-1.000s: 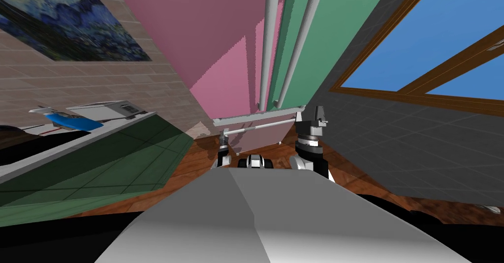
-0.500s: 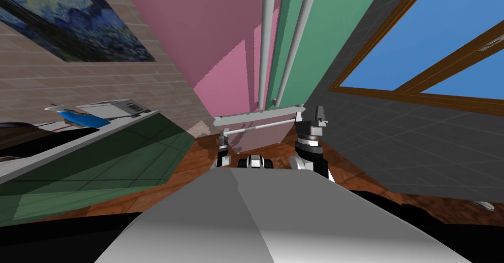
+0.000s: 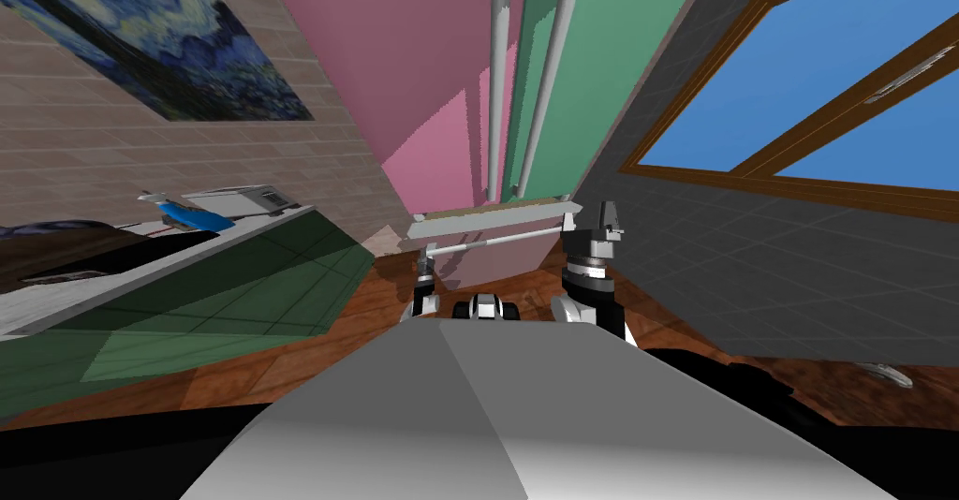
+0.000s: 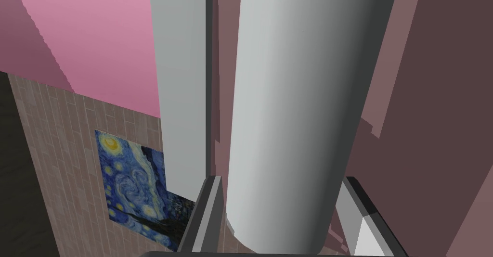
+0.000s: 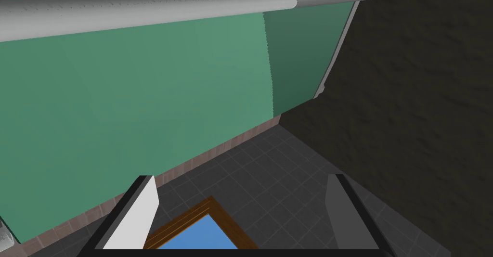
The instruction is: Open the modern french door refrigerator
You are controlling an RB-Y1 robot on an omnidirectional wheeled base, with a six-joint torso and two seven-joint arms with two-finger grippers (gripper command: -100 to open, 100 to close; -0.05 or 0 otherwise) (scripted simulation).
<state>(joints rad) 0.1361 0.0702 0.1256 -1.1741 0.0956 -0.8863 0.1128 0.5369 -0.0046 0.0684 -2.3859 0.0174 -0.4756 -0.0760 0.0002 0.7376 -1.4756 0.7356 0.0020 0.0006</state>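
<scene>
refrigerator (image 3: 440, 101) is found directly ahead, pink and green fronts close. left hand (image 4: 281, 186) is clenched on a grey handle bar (image 4: 298, 100) at the pink side. right hand (image 5: 240, 179) is released, beside the green door (image 5: 120, 105). step is judged as grasp made, and a steady rearward pull is called for next.

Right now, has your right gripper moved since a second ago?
No. The right gripper sits just where it was, beside the right end of the grey bar; the wider shift is my camera's.
</scene>
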